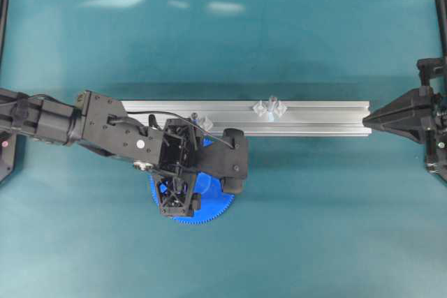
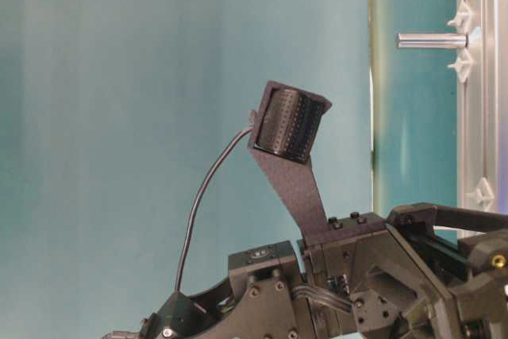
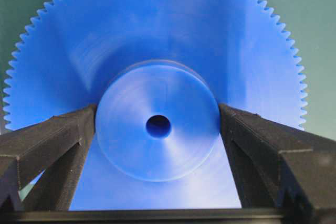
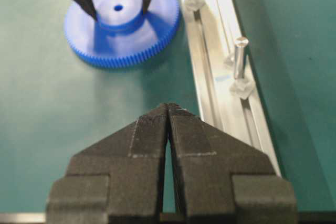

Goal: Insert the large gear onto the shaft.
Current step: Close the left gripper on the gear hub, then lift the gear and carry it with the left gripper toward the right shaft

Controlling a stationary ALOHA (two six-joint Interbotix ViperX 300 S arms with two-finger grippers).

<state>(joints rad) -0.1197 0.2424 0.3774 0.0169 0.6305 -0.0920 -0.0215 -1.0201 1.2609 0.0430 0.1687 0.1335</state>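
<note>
straddling the large gear hub, left fingers stand apart; right fingers pressed together.

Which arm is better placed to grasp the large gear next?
Left. The left gripper stands open with its fingers either side of the large gear hub. The right gripper is shut and well away.

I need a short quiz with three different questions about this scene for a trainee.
1. True or false: the gear is already on a shaft.
2. Which part of the gear lies between the left tool's fingers: A teeth, B hub, C rail?
3. Fill in: the right tool is ____.

Key: 1 false, it lies flat on the table; 2 B; 3 shut.
</note>
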